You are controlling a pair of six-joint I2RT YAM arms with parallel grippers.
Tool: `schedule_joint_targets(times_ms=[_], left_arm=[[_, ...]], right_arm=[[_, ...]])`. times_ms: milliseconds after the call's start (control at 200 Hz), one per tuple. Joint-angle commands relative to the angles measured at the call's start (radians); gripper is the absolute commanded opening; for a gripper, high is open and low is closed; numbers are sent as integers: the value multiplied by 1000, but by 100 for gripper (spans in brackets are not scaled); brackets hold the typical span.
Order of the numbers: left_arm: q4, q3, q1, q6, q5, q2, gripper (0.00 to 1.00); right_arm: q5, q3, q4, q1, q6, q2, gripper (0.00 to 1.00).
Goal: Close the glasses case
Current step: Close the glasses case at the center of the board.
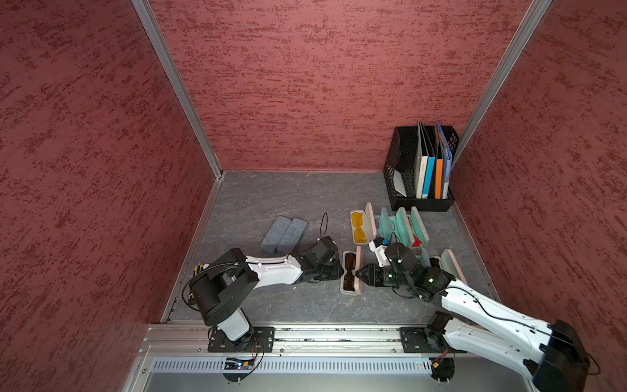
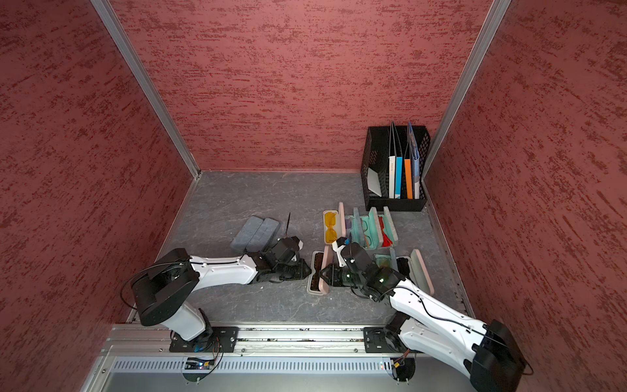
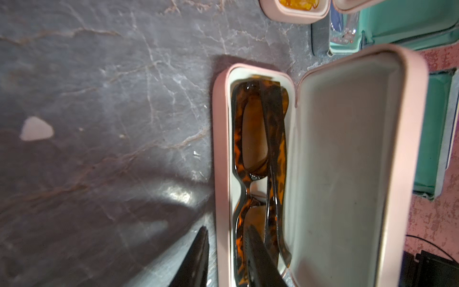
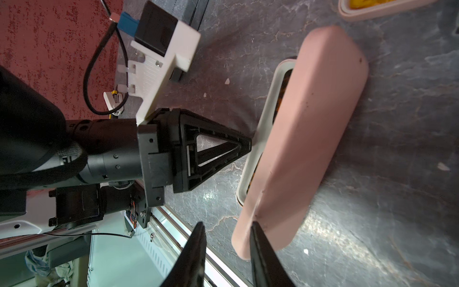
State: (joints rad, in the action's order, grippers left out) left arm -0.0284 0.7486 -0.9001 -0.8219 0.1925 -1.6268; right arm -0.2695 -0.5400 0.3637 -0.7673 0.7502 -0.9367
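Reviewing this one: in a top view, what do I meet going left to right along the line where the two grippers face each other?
left gripper → open pink case with tortoiseshell glasses → right gripper → another open pink case

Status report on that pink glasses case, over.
Left gripper straddling base wall, one finger inside over sunglasses, grip unclear. Right gripper open behind upright lid. Pink case open. Left finger sits in lid's path.
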Motion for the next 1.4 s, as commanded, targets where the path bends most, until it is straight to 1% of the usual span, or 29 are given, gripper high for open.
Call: schedule_joint_targets(times_ms=[0,125,215,311,391,501,591,736,862,1398], left_arm=[[6,20,-5,12,-4,-25,26],[16,19,-6,12,-2,-33,23],[15,17,-6,12,-5,-33,23],[21,15,-6,8,-4,-33,22],[22,14,-5,6,-4,-38,20],[26,14,-7,4,-3,-43,19],[32,12,-8,1,-1,-47,17],[49,13,-12,-3,2,-56,16],[60,18,-17,-5,11,-68,13],[79,11,-37,-28,-12,-67,12]], right_arm=[[-11,11,-47,5,-9,-21,31],[-7,6,-51,6,-20,-57,30],[4,-7,-32,6,-26,-79,29],[7,-5,-38,6,-22,-86,28],[12,-6,-37,6,-26,-91,28],[19,-15,-28,6,-37,-102,28],[22,-18,-31,8,-42,-112,28],[18,-18,-39,10,-47,-136,28],[13,-15,-56,10,-51,-149,28],[-9,-5,-100,10,-55,-198,28]])
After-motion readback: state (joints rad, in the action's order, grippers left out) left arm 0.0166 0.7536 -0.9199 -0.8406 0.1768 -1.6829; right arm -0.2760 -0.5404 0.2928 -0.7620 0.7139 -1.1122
